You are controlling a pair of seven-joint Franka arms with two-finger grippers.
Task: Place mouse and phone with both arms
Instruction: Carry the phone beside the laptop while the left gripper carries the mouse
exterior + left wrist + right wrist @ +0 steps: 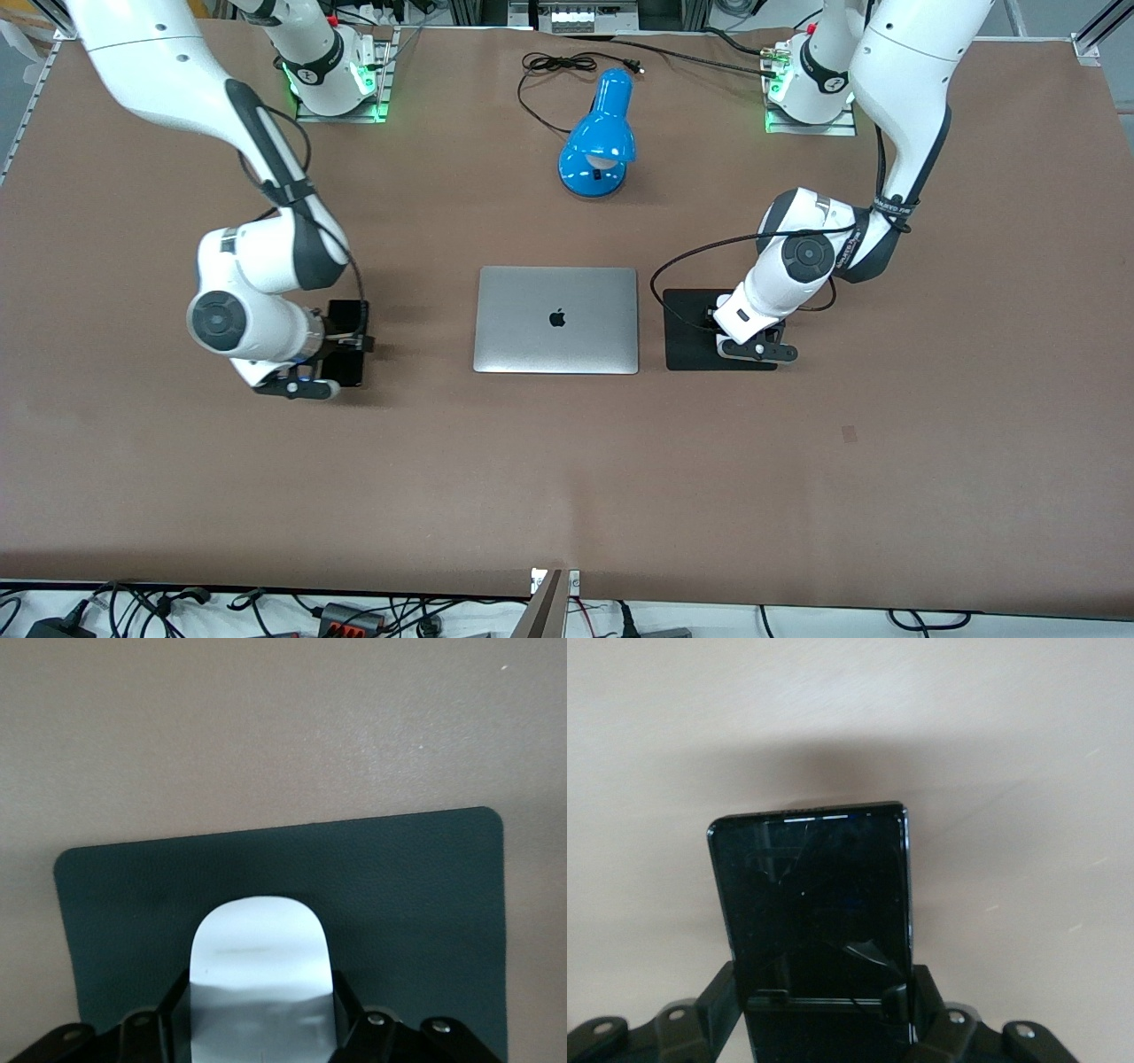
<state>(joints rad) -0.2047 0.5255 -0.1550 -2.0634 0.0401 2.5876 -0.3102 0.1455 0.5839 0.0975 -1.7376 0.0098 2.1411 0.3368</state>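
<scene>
The white mouse (pixel 260 961) sits on the square black mat (pixel 416 895), with my left gripper (pixel 261 1028) shut on its sides. In the front view that gripper (pixel 753 344) is low over the mat (pixel 687 332), toward the left arm's end of the table, and it hides the mouse. The black phone (pixel 811 895) is between the fingers of my right gripper (pixel 824 1014), which is shut on its long edges just above the brown table. In the front view the phone (pixel 347 315) shows under the right gripper (pixel 341 347), beside the laptop toward the right arm's end.
A closed silver laptop (pixel 556 319) lies mid-table between the two grippers. A blue desk lamp (pixel 598 142) lies farther from the front camera, with its black cable (pixel 558 64) coiled near the bases. The brown table (pixel 567 478) stretches nearer the camera.
</scene>
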